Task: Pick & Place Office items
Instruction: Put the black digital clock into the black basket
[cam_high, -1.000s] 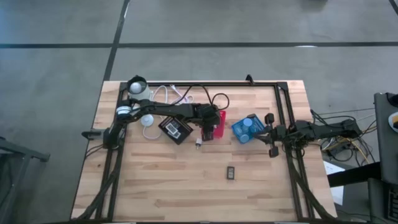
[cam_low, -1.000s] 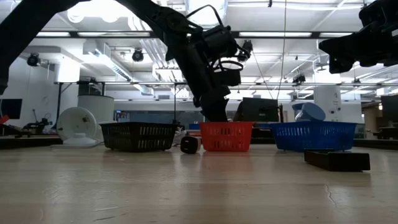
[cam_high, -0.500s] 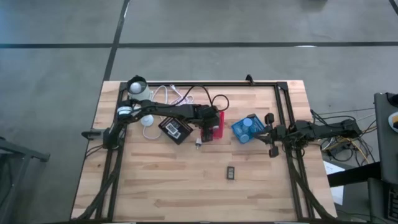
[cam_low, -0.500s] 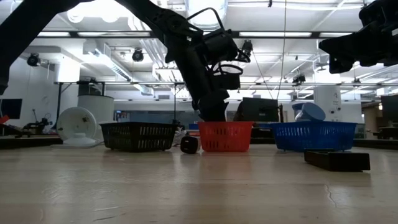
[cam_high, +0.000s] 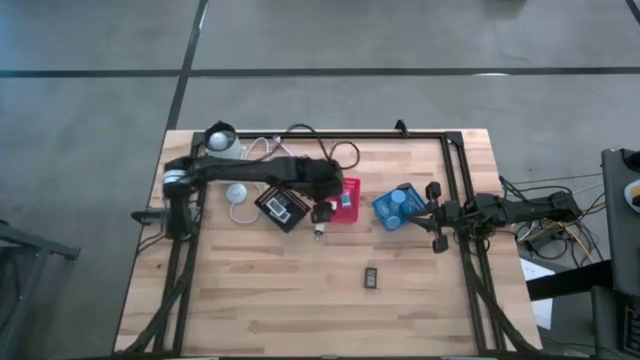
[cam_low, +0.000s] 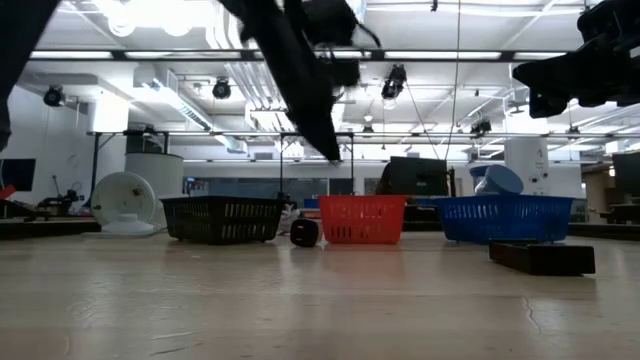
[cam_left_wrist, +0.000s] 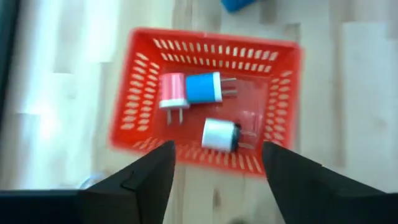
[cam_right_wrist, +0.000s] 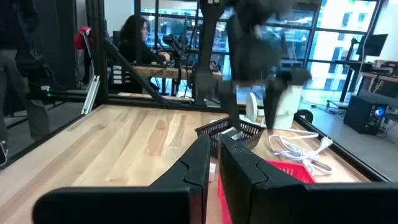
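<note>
**Three chargers in the red bin, left tool spread above it**

From the high view we see three mesh bins in a row on the surface (cam_high: 260, 290): the black bin (cam_high: 281, 208), the red bin (cam_high: 345, 201) and the blue bin (cam_high: 397, 207), which holds a pale-blue round piece (cam_high: 398, 198). The left tool (cam_high: 322, 211) sits between the black and red bins, just beside a small black and white item (cam_high: 319, 233). A black block (cam_high: 371, 277) lies alone nearer the front, its long axis running front to back. The right tool (cam_high: 437, 216) waits at the surface's right edge, beside the blue bin.

In the low view we see the three bins standing side by side, with a black disc (cam_low: 304, 232) on the surface just before the red one and the black block lying flat on the right.

From the left wrist view we look down into the red bin, which holds a pink charger (cam_left_wrist: 173, 91) and a blue charger (cam_left_wrist: 205, 88) touching each other, and a white charger (cam_left_wrist: 219, 134) apart from them. The blue one's prongs point sideways, the pink one's toward the tool. The tool's fingers (cam_left_wrist: 138, 180) are spread wide and empty, above the bin's near wall.

From the right wrist view we see that tool's fingers (cam_right_wrist: 198, 163) nearly together, gripping nothing.
</note>
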